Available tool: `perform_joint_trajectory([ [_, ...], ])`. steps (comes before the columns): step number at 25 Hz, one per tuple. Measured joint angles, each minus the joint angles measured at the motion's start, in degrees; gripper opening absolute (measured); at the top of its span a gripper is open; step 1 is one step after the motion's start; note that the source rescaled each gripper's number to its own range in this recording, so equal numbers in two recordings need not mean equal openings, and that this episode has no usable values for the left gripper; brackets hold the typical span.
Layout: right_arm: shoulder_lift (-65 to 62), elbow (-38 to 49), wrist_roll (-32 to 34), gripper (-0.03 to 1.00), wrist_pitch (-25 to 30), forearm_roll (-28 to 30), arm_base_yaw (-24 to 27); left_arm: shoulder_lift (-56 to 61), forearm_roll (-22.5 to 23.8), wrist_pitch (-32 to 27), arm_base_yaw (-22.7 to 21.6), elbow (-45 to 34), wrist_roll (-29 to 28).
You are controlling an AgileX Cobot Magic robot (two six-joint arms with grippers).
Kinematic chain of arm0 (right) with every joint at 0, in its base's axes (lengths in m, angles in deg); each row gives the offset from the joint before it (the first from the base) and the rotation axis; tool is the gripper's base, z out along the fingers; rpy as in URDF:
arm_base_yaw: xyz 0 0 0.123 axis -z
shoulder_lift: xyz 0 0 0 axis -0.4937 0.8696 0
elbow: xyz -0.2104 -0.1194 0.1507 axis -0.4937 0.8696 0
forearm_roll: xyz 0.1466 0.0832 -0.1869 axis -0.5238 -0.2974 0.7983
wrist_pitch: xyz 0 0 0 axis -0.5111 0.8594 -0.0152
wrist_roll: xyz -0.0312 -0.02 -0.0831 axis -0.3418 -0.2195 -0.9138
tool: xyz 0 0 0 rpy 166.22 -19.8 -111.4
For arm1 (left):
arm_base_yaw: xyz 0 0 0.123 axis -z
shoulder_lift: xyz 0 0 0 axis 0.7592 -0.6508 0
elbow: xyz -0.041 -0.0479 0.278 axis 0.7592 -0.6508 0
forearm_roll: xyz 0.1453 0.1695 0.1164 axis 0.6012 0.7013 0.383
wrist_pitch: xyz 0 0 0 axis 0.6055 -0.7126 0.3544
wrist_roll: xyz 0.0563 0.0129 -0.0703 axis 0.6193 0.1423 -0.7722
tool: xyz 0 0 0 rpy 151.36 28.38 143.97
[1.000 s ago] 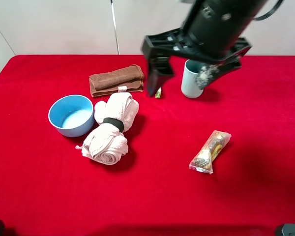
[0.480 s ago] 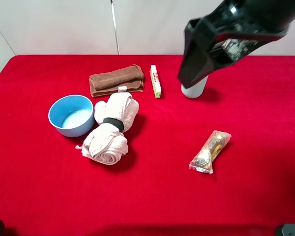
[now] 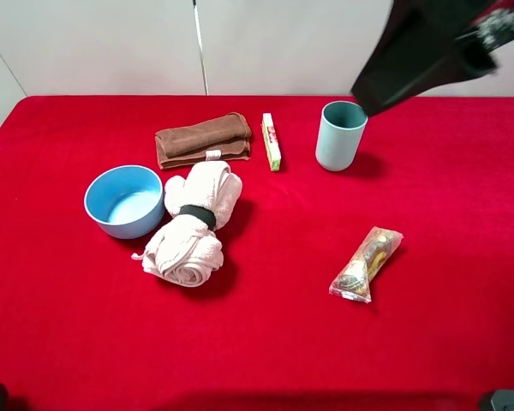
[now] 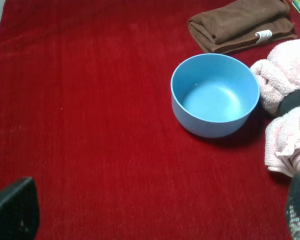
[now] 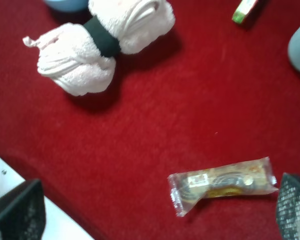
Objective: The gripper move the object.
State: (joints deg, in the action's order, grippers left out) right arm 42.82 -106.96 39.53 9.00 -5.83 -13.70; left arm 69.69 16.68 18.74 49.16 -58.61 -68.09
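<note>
A small green-and-white box (image 3: 272, 141) lies flat on the red cloth between the brown folded towel (image 3: 202, 139) and the grey-blue cup (image 3: 339, 135); its end shows in the right wrist view (image 5: 245, 10). My right gripper (image 5: 155, 200) is open and empty, high above the snack packet (image 5: 222, 182). From the high camera it is a dark blur (image 3: 411, 68) up right of the cup. My left gripper (image 4: 155, 210) is open and empty, hovering short of the blue bowl (image 4: 215, 95).
A rolled pink towel (image 3: 193, 224) with a black band lies next to the blue bowl (image 3: 124, 200). The clear snack packet (image 3: 367, 264) lies at the right front. The red cloth (image 3: 265, 342) covers the whole table.
My right arm has lifted from over the small box and swung up to the right, uncovering the box and the cup. The objects on the cloth have not moved.
</note>
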Motion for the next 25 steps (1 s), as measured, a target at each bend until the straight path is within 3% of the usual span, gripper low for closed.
perform_joint_trajectory([
  [6,-5.89,5.22,0.0,1.0,-0.14,1.97,0.0,0.0,0.0,0.0,0.0,0.0,0.0],
  [13,-15.19,15.98,-0.06,1.0,-5.26,2.37,1.01,0.0,0.0,0.0,0.0,0.0,0.0],
  [17,-19.58,20.17,-0.06,1.0,-7.56,1.65,8.25,0.0,0.0,0.0,0.0,0.0,0.0],
  [25,-33.18,27.9,-0.06,1.0,-12.5,0.42,28.82,0.0,0.0,0.0,0.0,0.0,0.0],
])
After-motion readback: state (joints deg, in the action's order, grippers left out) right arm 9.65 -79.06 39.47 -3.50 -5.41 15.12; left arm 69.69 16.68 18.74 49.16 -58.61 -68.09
